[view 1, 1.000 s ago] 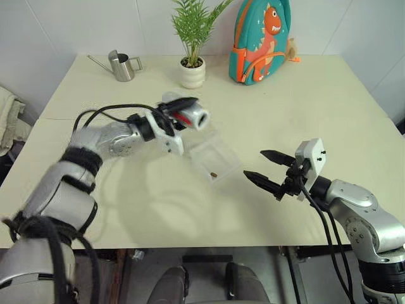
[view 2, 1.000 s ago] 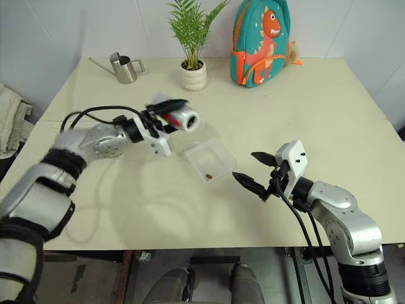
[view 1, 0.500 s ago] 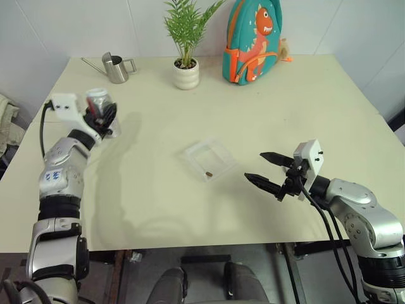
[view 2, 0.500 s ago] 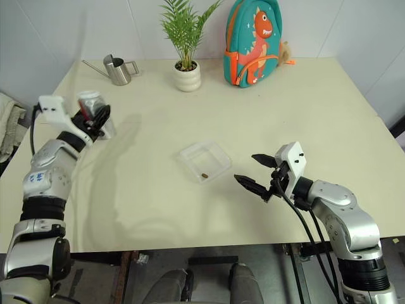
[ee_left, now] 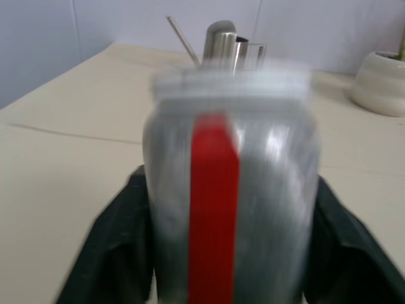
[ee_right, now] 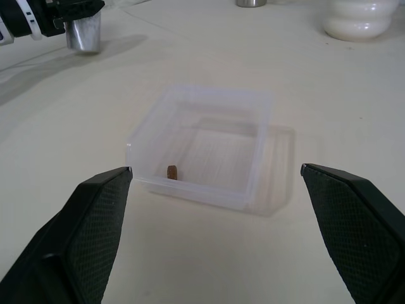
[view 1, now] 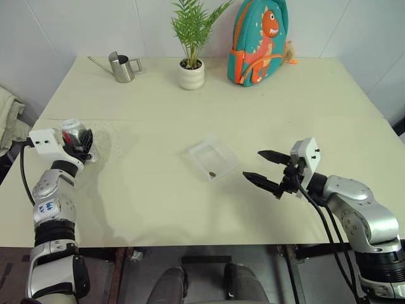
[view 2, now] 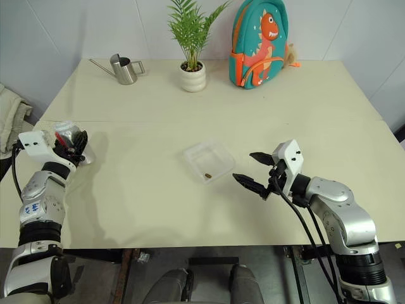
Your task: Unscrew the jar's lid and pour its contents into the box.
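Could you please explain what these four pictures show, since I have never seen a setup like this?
This is a humanoid robot with two arms, each ending in a two-fingered black gripper. Two pictures come from cameras in its head, looking down over a pale table. The other two come from a camera on each wrist, looking along that gripper's fingers.

The left gripper, out near the table's left edge, has a small silvery jar with a red label between its fingers. The right gripper is open and empty, beside a clear plastic box with a tiny brown bit inside. At the back stand a steel watering can, a potted plant and a dinosaur backpack.
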